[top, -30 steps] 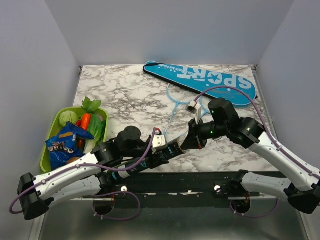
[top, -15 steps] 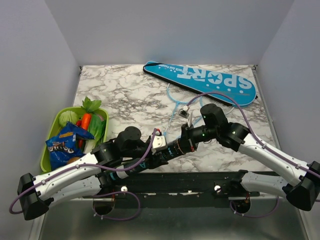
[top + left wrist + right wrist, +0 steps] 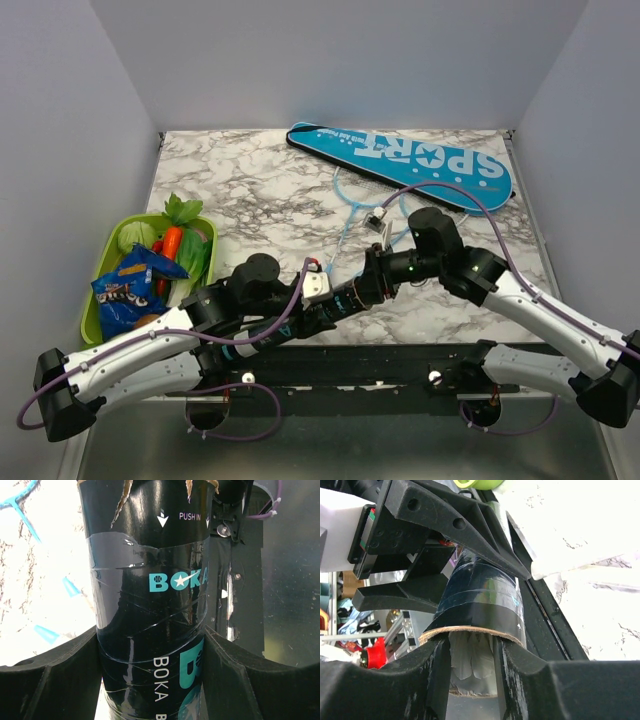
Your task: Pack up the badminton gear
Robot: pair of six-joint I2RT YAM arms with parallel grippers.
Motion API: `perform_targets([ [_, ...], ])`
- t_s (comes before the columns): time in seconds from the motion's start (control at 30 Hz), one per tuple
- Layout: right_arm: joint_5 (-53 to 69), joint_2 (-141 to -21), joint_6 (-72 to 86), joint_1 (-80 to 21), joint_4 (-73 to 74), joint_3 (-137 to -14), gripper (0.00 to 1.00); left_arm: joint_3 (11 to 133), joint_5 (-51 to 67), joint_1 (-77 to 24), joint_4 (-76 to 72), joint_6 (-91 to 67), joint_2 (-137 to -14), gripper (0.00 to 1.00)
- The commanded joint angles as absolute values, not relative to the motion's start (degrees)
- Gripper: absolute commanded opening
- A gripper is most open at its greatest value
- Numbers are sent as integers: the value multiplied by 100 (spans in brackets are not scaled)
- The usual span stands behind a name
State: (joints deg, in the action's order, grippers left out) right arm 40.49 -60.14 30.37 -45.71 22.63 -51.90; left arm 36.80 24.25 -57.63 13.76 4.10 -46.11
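Plainly, the left gripper clamped the dark tube around its middle, jaws wide about it, over the near part of the table. The right gripper sat at the tube's open mouth, fingers partly parted. 1 white shuttlecock lay between them inside the tube, seemingly not squeezed. 2 rackets lay beside the blue cover.
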Motion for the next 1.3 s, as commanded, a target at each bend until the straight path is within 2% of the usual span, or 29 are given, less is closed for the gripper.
perform_targets([
  [0.0, 3464, -5784, 2980, -4597, 2987, -5545, 46, 3753, 2575, -5792, 853, 396, -4491, 15],
  [0.43, 1286, -4835, 3120, -4597, 4780, -6486, 55, 3744, 2549, -5792, 853, 387, -4509, 15],
  [0.63, 1432, -4913, 3216, -4597, 4651, -6338, 55, 3744, 2540, -5801, 853, 378, -4509, 15],
  [0.77, 1617, -4966, 3243, -4597, 4386, -6188, 45, 3735, 2522, -5801, 870, 387, -4483, 15],
  [0.8, 1661, -5001, 3243, -4588, 4342, -6170, 39, 3735, 2505, -5801, 861, 387, -4474, 15],
  [1.0, 2319, -5177, 3287, -4605, 3885, -5995, 26, 3744, 2479, -5801, 861, 378, -4465, 15],
  [1.27, 2909, -5317, 3436, -4605, 3331, -5617, 19, 3744, 2452, -5801, 870, 396, -4491, 15],
])
